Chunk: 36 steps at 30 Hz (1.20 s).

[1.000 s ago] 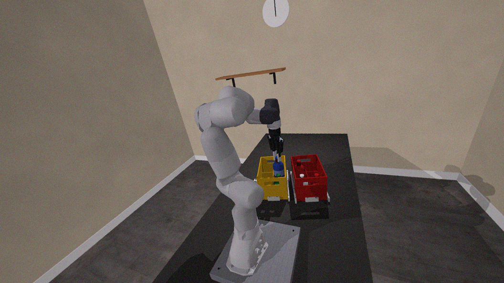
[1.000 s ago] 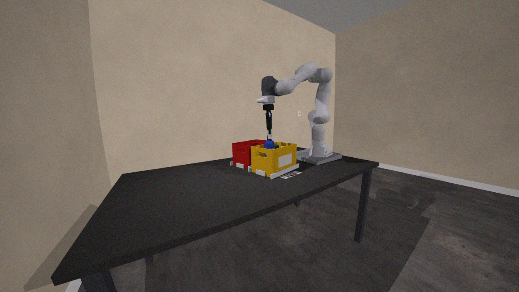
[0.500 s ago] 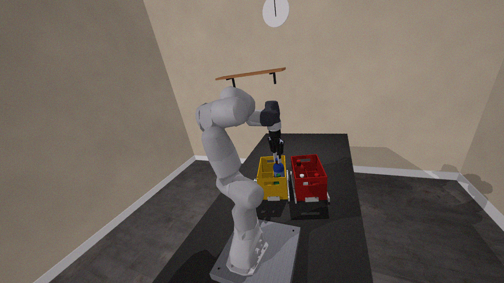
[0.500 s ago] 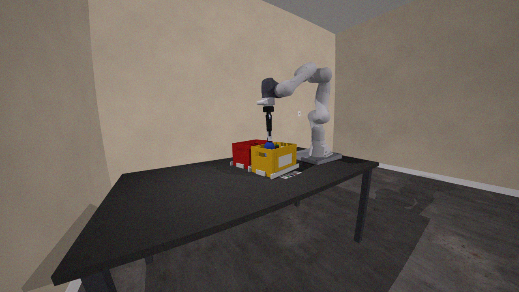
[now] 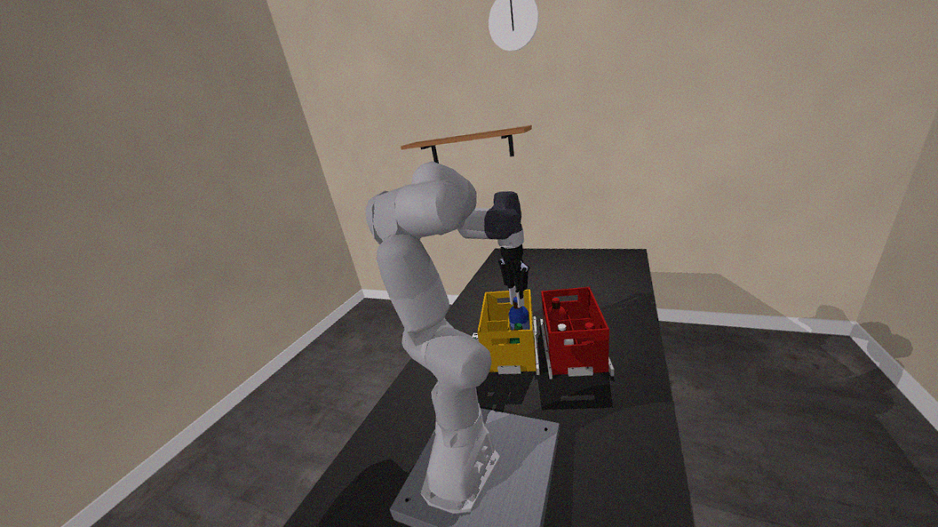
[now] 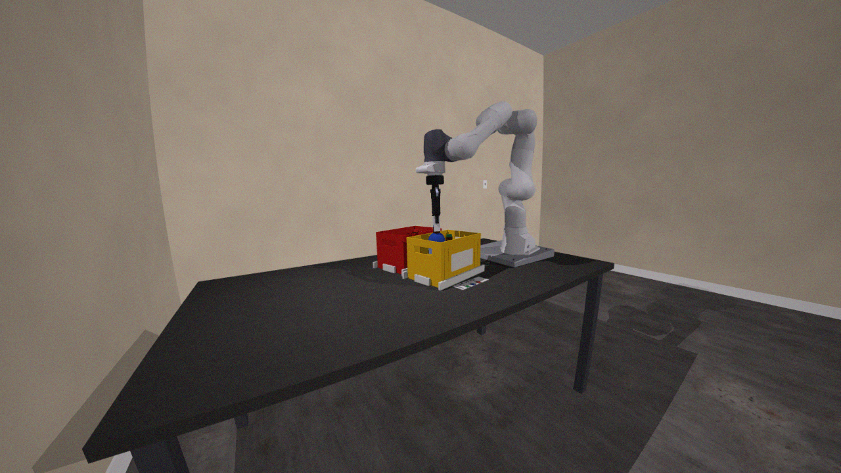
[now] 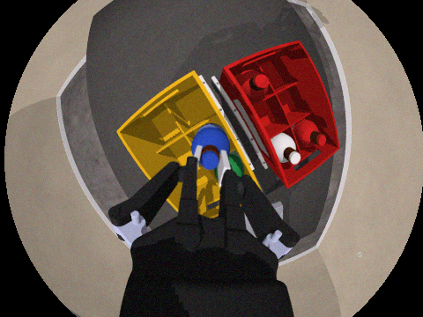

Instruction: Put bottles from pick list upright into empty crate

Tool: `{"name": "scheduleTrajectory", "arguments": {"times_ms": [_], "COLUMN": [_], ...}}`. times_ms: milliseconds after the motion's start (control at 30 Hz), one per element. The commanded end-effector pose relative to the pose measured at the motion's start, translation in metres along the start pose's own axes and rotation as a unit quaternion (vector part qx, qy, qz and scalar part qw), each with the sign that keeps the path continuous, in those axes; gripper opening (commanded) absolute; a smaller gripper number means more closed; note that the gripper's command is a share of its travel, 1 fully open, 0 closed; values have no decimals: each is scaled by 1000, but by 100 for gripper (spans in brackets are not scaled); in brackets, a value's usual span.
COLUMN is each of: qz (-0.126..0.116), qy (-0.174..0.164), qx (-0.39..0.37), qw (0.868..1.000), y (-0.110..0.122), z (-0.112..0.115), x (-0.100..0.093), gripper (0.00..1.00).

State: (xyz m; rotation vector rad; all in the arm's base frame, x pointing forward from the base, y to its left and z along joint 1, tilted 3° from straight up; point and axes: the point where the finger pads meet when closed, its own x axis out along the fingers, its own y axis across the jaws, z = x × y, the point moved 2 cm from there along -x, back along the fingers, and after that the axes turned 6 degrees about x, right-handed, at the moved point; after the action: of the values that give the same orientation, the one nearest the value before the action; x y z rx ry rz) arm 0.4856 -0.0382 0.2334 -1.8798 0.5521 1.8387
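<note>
My gripper (image 5: 516,297) (image 6: 436,228) (image 7: 210,155) is shut on the neck of the blue bottle (image 5: 517,316) (image 6: 436,237) (image 7: 211,136). It holds the bottle upright, its body mostly inside the yellow crate (image 5: 496,356) (image 6: 423,268) (image 7: 137,142), shoulder near rim height. Whether its base touches the crate floor is hidden. A green bottle (image 6: 449,236) (image 7: 236,165) stands beside it in the same crate. The red crate (image 5: 580,357) (image 6: 390,253) (image 7: 316,72) holds two red bottles (image 7: 259,81) (image 7: 307,132) and a white bottle (image 7: 281,145). The pick list (image 6: 471,283) is too small to read.
White rails (image 6: 464,276) (image 7: 251,128) run along the crates' bases, with a narrow gap between the crates. Thin dividers (image 7: 182,136) split the yellow crate. The robot's base plate (image 5: 484,492) (image 6: 523,257) stands on the same dark table (image 5: 625,466) (image 6: 294,329).
</note>
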Motion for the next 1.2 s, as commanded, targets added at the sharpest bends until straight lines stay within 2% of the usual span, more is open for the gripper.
{"name": "scheduleTrajectory", "arguments": {"times_ms": [0, 833, 1167], "qz": [-3, -3, -3], "qy": [9, 9, 9], "qx": [2, 2, 2], "qw": [1000, 1000, 1000], "y": [-2, -2, -2], "z": [-5, -5, -5], "x": [-1, 22, 22], "gripper": [0, 0, 0]}}
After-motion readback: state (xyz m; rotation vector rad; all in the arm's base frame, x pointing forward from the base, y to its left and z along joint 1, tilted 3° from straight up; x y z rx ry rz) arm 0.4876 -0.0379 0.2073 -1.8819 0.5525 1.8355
